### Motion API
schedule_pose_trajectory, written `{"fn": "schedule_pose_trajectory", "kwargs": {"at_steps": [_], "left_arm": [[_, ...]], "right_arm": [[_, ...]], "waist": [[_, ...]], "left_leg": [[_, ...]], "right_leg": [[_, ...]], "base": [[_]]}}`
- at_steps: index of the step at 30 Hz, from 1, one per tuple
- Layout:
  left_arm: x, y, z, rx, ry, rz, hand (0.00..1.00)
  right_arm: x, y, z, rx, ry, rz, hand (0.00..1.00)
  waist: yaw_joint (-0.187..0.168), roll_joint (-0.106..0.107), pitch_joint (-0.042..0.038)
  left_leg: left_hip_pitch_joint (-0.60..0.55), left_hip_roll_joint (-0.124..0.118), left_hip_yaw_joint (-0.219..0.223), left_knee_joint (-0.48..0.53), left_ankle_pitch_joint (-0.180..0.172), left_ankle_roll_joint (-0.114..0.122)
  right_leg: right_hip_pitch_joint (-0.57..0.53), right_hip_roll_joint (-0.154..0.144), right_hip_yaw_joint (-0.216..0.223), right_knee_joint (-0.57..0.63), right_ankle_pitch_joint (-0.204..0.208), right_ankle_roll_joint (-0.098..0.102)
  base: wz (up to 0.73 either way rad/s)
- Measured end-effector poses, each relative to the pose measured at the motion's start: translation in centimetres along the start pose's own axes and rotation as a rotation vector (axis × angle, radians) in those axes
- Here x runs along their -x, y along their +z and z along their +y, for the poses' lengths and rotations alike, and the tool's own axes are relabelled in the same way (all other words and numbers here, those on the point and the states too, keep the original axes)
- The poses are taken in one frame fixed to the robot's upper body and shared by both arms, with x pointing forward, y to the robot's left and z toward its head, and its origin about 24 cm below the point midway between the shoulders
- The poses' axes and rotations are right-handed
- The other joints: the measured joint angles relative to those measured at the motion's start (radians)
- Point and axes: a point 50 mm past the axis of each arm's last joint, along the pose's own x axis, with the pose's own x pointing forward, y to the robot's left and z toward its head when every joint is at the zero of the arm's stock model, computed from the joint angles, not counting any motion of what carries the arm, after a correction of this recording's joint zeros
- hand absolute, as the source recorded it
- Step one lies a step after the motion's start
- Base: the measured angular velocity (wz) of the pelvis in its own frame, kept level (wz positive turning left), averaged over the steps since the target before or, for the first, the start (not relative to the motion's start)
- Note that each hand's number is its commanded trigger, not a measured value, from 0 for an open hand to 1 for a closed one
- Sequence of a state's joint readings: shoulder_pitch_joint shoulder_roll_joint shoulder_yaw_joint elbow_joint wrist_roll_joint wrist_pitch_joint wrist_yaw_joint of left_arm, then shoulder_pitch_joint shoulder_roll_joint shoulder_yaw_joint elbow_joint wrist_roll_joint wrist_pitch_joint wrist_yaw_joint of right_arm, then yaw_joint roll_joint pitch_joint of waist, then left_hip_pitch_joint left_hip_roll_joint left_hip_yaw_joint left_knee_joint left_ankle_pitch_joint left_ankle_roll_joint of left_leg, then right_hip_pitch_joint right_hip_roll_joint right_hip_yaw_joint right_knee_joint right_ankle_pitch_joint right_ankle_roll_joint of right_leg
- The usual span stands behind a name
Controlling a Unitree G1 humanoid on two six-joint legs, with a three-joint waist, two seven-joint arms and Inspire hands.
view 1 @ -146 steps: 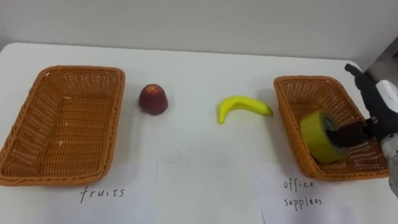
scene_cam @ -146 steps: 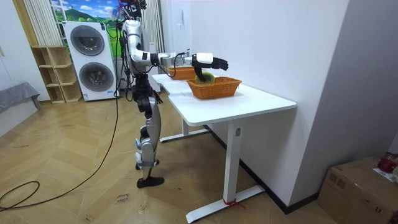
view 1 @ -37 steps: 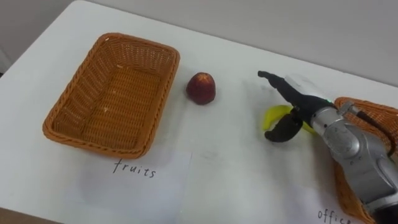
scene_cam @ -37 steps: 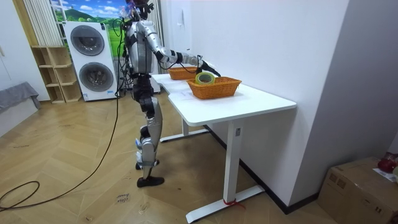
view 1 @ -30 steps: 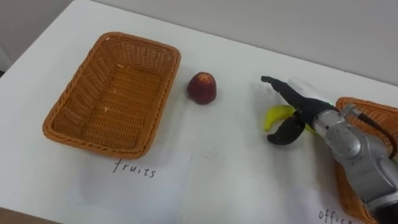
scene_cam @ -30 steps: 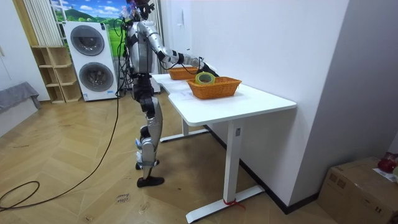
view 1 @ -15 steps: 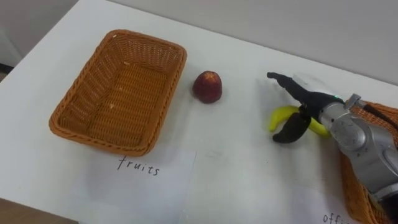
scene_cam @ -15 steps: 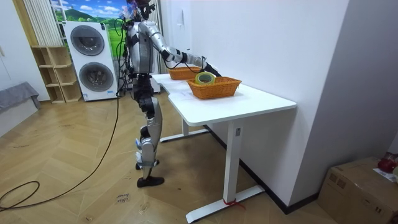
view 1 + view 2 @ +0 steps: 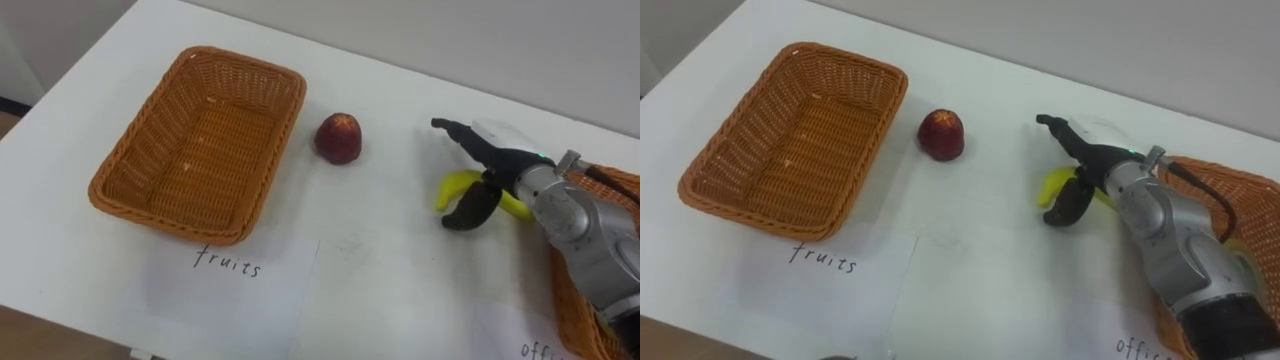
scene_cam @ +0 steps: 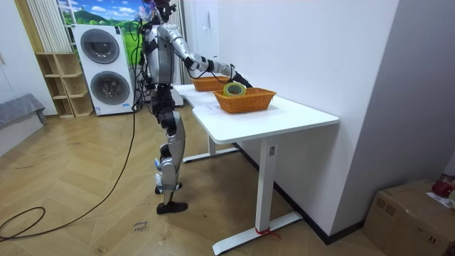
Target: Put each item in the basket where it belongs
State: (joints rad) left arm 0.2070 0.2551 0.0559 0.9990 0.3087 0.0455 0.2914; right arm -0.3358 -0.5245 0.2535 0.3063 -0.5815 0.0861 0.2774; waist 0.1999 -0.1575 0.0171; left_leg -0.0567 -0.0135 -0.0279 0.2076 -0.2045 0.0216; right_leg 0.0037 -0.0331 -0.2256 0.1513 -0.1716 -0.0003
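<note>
Below, paper label (image 9: 232,272) fronts left basket (image 9: 190,150).

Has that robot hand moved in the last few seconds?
Yes. The right robot hand was inside the right basket; now it is outside, to that basket's left, open around the banana.

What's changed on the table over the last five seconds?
The right hand left the yellow-green tape roll in the office-supplies wicker basket and swung left to the yellow banana; its open fingers straddle it. Red apple, fruits wicker basket and banana stayed put.
</note>
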Motion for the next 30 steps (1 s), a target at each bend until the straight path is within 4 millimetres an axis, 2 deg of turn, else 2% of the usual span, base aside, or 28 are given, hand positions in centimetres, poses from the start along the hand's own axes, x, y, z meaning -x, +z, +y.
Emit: {"fn": "schedule_pose_trajectory", "kwargs": {"at_steps": [7, 8, 14, 17, 20, 30], "left_arm": [[0.0, -0.2, -0.1, -0.005, -0.035, 0.019, 0.0], [0.0, -0.1, -0.1, -0.004, -0.038, 0.017, 0.0], [-0.1, 0.1, -0.1, -0.002, -0.046, 0.011, 0.0], [-0.1, 0.2, -0.1, -0.002, -0.062, 0.009, 0.0], [-0.3, 0.6, -0.1, -0.002, -0.062, 0.005, 0.0], [-0.3, 0.5, -0.1, -0.007, -0.063, 0.025, 0.0]], "right_arm": [[-0.1, -0.3, 0.2, -0.008, 0.056, 0.019, 0.0], [-0.3, -0.5, 0.1, -0.02, 0.074, 0.028, 0.0], [-0.5, -1.2, 0.6, -0.049, 0.166, 0.061, 0.0], [-0.5, -1.6, 0.9, -0.066, 0.192, 0.073, 0.0], [-0.7, -2.0, 0.9, -0.089, 0.213, 0.092, 0.0], [-0.7, -3.2, 1.0, -0.104, 0.255, 0.137, 0.0]], "waist": [[0.001, 0.0, -0.0054], [0.0, -0.004, -0.0082], [0.004, -0.011, -0.0114], [0.004, -0.012, -0.0086], [0.006, -0.012, 0.0014], [0.03, -0.011, 0.0024]], "left_leg": [[0.0, 0.001, -0.004, 0.0, 0.001, 0.0], [0.0, 0.001, -0.004, 0.001, 0.001, 0.0], [0.0, 0.001, -0.004, 0.004, 0.001, 0.0], [0.0, 0.001, -0.006, 0.009, 0.001, 0.0], [-0.001, 0.001, -0.005, 0.014, 0.001, -0.001], [0.0, 0.0, -0.013, 0.015, 0.001, -0.002]], "right_leg": [[0.001, 0.0, -0.004, 0.0, 0.0, 0.0], [0.0, 0.0, -0.004, 0.0, 0.0, 0.0], [0.003, -0.001, -0.006, 0.001, 0.0, 0.0], [0.007, -0.002, -0.01, 0.001, 0.0, 0.0], [0.01, -0.002, -0.021, 0.003, 0.002, -0.003], [0.016, -0.001, -0.035, 0.003, 0.004, -0.005]], "base": [[0.01], [0.0], [0.0], [0.01], [0.04], [0.02]]}}
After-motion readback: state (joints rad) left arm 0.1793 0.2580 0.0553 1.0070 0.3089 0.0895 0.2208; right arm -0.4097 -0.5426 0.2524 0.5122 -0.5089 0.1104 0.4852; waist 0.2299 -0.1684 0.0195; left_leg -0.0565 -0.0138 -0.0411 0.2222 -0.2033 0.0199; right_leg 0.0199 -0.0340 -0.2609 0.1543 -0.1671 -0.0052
